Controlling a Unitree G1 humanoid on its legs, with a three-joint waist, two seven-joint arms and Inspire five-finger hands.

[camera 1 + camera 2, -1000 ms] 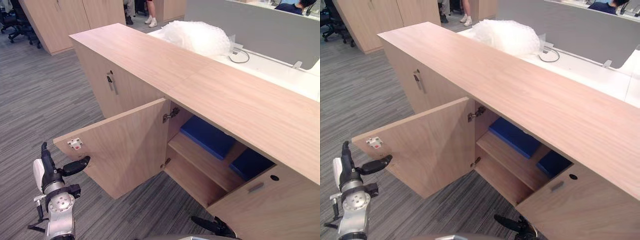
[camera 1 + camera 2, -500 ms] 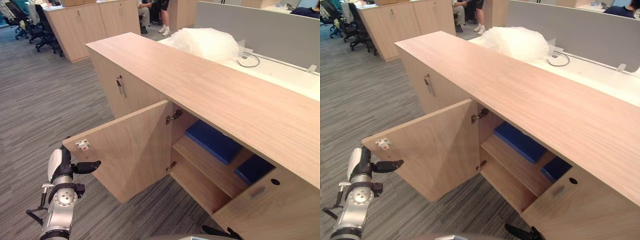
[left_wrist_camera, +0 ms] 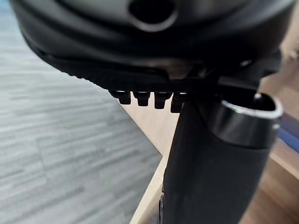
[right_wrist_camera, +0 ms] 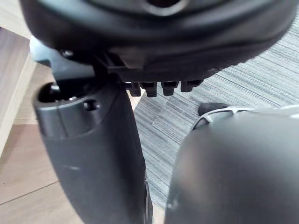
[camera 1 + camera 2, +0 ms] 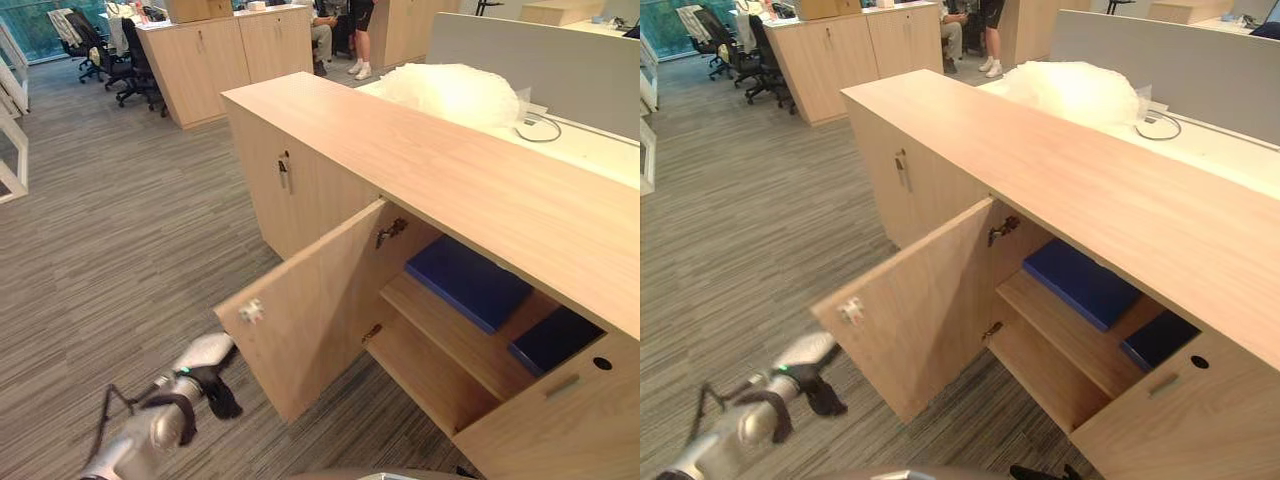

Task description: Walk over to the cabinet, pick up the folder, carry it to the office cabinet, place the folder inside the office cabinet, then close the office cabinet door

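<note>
Quick count: two blue folders lie flat on the upper shelf [image 5: 440, 330] inside the office cabinet [image 5: 480, 190]. The left folder [image 5: 467, 282] is in plain sight and the right folder [image 5: 556, 338] is half tucked behind the right door [image 5: 560, 420]. Two doors, the right one closed, with the left door [image 5: 320, 300] swung wide. One bubble wrap heap [image 5: 452, 92] sits behind. The left hand [image 5: 215, 385] hangs low beside that door's free edge; can't tell if it's open, closed or touching. Can't tell for the right hand [image 4: 93, 154] either, low by the right door.

Left robot hand [image 5: 207, 368] dropped low beside door [image 5: 320, 300] free edge.
</note>
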